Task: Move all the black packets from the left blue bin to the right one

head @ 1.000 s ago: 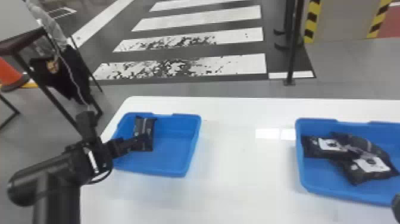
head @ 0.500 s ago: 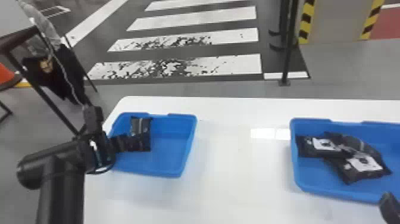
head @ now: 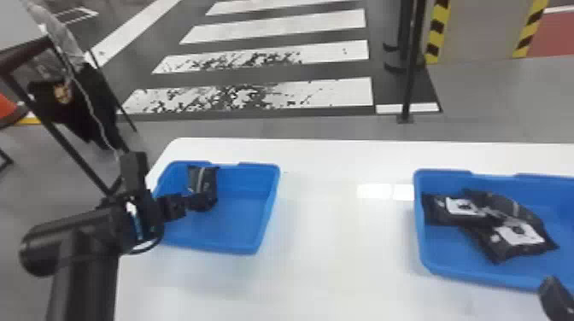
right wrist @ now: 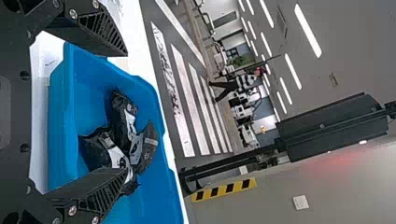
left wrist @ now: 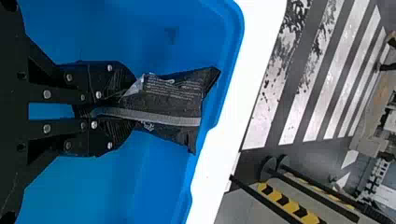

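Left pincer [head: 201,202] clamped, right pincer [head: 556,295] spread wide

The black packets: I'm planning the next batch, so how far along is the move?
Done, it seems: at least two black packets with white labels lie overlapping in the right blue plastic bin. In hand: the left end effector grips one crumpled black packet with a grey stripe, inside the left blue plastic bin. Left: lifting that one out and across.
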You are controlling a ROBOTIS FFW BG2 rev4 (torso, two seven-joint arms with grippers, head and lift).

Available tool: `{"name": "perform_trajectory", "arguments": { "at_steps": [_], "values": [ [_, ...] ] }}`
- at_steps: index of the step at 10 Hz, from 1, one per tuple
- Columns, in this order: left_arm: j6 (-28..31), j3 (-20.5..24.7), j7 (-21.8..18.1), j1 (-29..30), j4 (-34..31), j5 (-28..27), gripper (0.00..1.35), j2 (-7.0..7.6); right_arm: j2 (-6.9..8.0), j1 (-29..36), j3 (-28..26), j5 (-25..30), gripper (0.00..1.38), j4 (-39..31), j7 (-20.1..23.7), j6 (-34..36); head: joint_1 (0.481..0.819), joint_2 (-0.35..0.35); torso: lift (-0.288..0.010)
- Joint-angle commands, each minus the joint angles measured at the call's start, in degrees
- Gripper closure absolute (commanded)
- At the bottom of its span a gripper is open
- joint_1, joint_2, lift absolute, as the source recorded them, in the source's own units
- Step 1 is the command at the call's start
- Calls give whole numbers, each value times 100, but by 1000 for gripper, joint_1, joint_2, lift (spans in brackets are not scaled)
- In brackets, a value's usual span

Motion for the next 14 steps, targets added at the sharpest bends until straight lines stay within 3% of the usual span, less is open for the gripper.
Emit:
{"name": "perform_trajectory", "arguments": {
  "at_steps": [1,3,5,10,14],
  "values": [
    [296,0,-117,487,-806,214,1202,-33,-5,3,0,-12,153,-14,9,6,695,228,-150],
    [437,34,-240,1316,-2212,534,1204,-156,-5,3,0,-46,153,-70,44,6,695,202,-150],
    [338,-114,-504,1738,-3000,923,1202,-323,-23,-138,103,-241,150,-140,281,217,695,175,-150],
    [240,-1668,-574,1415,-3140,1746,1202,-402,-278,-1122,857,-458,145,0,685,555,695,59,-150],
    [282,-2719,-583,1063,-3126,2465,1202,-332,-454,-2163,1074,-503,144,591,765,667,695,-72,-150]
  ]
}}
